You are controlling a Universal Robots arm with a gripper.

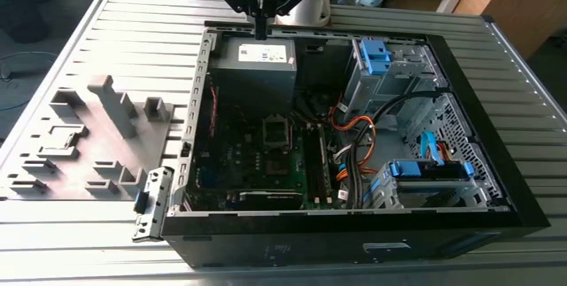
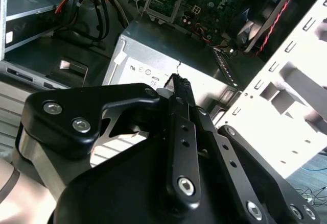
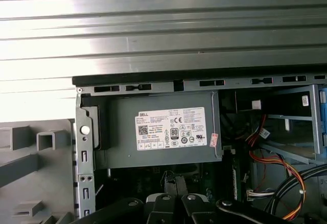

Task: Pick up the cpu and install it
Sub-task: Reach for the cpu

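The cpu (image 1: pixel 64 139) is a small flat grey square lying in a holder on the grey fixture plate, at the exterior view's left, outside the case. My gripper (image 1: pixel 260 32) hangs far from it, over the back edge of the open computer case, just above the grey power supply box (image 1: pixel 255 60). The black fingers meet at their tips, shut, with nothing seen between them, in both wrist views (image 2: pixel 179 79) (image 3: pixel 173 179). The motherboard's socket (image 1: pixel 275 130) lies in the middle of the case, in front of the power supply.
The open black case (image 1: pixel 496 166) lies on a ribbed metal table (image 1: pixel 133 27). Drive cages with blue latches (image 1: pixel 376 57) and orange and black cables (image 1: pixel 354 133) stand at the exterior view's right. The grey fixture plate (image 1: pixel 89 140) carries raised blocks. A graphics card (image 1: pixel 265 198) sits near the case front.
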